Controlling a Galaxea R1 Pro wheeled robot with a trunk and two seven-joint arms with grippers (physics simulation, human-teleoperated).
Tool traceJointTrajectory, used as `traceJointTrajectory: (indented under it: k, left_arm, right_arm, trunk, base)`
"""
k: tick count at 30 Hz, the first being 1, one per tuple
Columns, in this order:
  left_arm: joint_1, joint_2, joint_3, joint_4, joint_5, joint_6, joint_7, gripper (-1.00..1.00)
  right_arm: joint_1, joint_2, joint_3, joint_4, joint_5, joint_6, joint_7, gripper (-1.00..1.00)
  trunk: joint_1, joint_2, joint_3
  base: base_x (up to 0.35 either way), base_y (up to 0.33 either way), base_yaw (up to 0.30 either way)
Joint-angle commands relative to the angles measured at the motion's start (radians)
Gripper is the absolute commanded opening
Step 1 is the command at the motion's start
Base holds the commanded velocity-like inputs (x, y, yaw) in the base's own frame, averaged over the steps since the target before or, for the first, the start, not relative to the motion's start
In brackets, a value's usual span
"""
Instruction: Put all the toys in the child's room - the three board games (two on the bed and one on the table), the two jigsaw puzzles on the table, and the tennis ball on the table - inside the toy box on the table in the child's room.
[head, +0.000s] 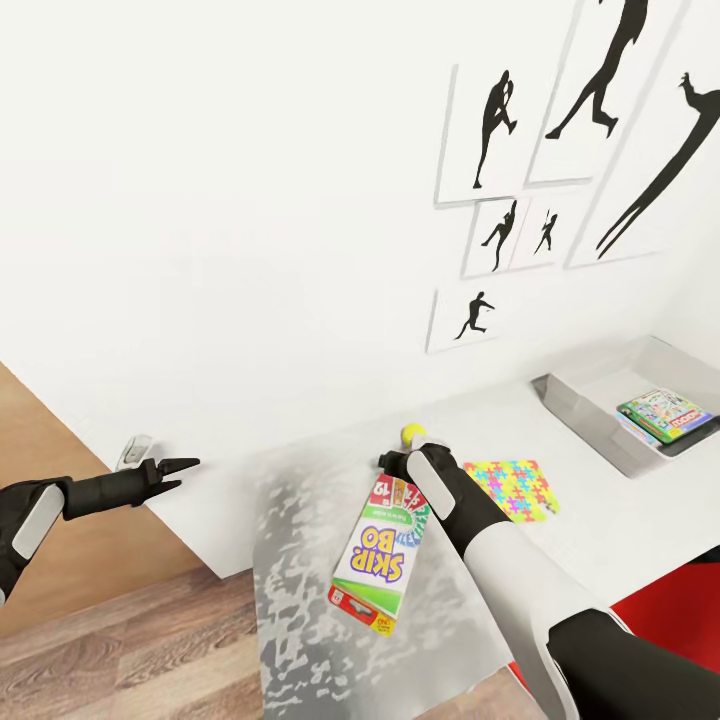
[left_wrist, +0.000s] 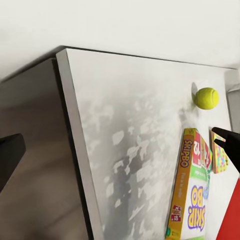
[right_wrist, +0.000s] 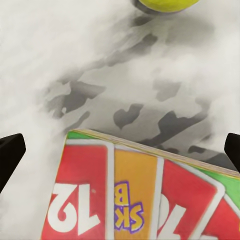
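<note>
Our right gripper (head: 400, 463), fingers spread, hovers over the Skip-Bo box (head: 379, 550) lying flat mid-tabletop (head: 600, 500). It looks light, stiff and slick; we would pinch across its short end. Left fingers (head: 178, 464) look spread apart.

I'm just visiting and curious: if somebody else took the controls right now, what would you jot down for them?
Right gripper: open, over the top end of the Skip-Bo game on the table, not gripping.
Left gripper: off the table's left edge, holding nothing.
Tennis ball: just beyond the right gripper.
Jigsaw puzzle: flat, right of the arm.
Toy box: one game inside.
Left: Skip-Bo, ball, puzzle.
</note>
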Motion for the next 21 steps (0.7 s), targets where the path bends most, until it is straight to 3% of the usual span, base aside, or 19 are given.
traceJointTrajectory:
  k: [1, 21]
  left_arm:
    - [-0.001, 0.0, 0.001, 0.0, 0.0, 0.004, -0.003, 1.0]
    - [-0.001, 0.0, 0.001, 0.0, 0.0, 0.004, -0.003, 1.0]
  right_arm:
    - [-0.001, 0.0, 0.002, -0.001, -0.009, 0.003, -0.009, 1.0]
    - [-0.001, 0.0, -0.001, 0.001, -0.01, 0.003, -0.009, 1.0]
  trunk:
    - [0.001, -0.002, -0.002]
    - [0.001, -0.002, -0.015]
  base:
    - [0.0, 0.0, 0.0]
    - [0.0, 0.0, 0.0]
